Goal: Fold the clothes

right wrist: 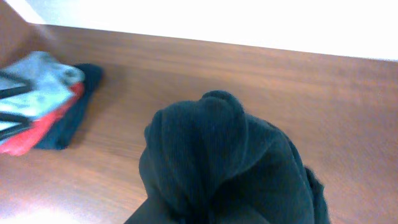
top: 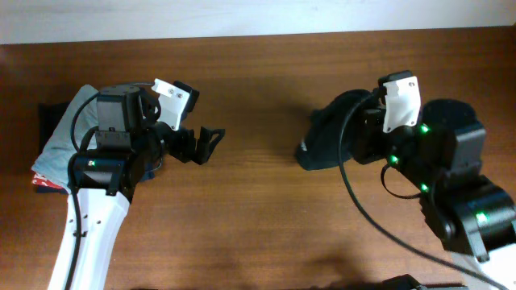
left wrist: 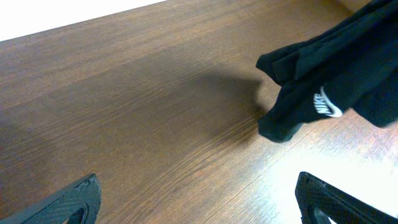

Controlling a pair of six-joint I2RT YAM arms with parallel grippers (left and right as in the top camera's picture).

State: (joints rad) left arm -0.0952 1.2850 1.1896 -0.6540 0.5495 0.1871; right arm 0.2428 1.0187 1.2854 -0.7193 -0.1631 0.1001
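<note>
One black T-shirt [top: 322,137], soft plain fabric, bunched and rumpled, not flat. It hangs in the air right of the table's centre, held by the right gripper. A small white logo [left wrist: 323,104] shows on a fold in the left wrist view. From the right wrist view the shirt [right wrist: 224,165] fills the near foreground as a rounded dark mound with deep creases.

Count: one shirt to fold. Three folded garments stacked at the far left: light grey-blue garment [top: 60,137] on top, orange-red garment [right wrist: 31,134] beneath, navy garment [right wrist: 71,121] at the bottom. Two arms.

Left gripper [top: 205,145]: jaws spread wide, nothing between them, over bare wood between stack and shirt, apart from both. Its two dark fingertips [left wrist: 68,202] sit at the lower corners of the left wrist view.

Right gripper [top: 364,133]: holding the shirt up. Its fingers are closed on the fabric.

Surface: table [top: 258,225] of dark reddish-brown wood grain, slight sheen. Beyond the far edge, a plain white wall [top: 242,16].
</note>
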